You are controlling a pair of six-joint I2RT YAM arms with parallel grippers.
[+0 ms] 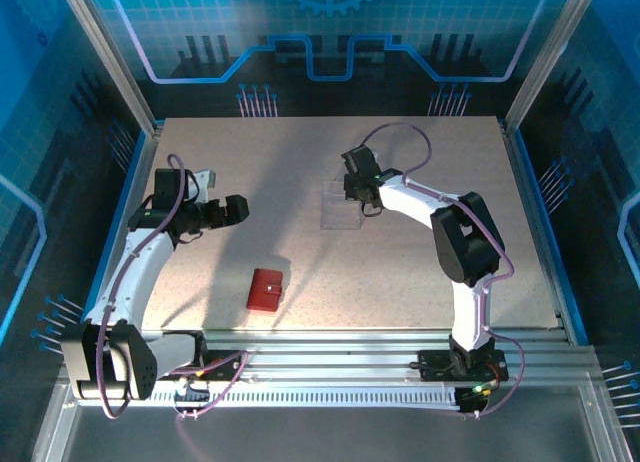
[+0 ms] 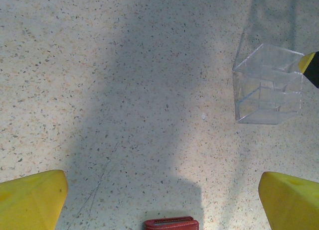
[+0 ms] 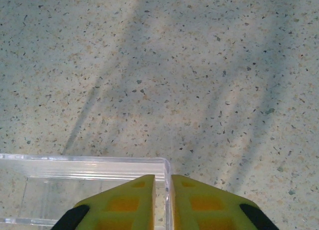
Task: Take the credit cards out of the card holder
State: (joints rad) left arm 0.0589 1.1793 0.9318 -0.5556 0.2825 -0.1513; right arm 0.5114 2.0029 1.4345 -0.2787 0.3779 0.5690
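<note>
Toward the near edge of the speckled table (image 1: 420, 272), left of centre, the red card holder (image 1: 265, 290) lies flat and folded shut, so nothing of its pockets can be seen. It rests alone, well apart from both arms. The top view gives its whole outline. The left wrist view catches just a strip of its stitched red edge at the bottom of the frame, between the two yellow fingers (image 2: 31, 200) of the left gripper (image 1: 238, 210). Those fingers stand wide apart, the jaws fully open and holding nothing, hovering over bare table farther back than the holder.

Farther back again, near the middle of the table, stands a clear plastic box (image 1: 342, 208). From above it reads as a faint pale outline. The left wrist view shows it better, with transparent walls and what looks like an inner partition, though its contents cannot be made out.

The right gripper (image 3: 168, 200) is at that box, reaching down at its far rim. Its own wrist view gives detail that the overhead view lacks: its two yellow fingers sit nearly together with a thin slit between them, and the box's side wall runs straight into that slit. Whether they pinch the wall or merely straddle it cannot be told. The left wrist view catches one yellow-and-black tip of this gripper beside the box's upper edge.
</note>
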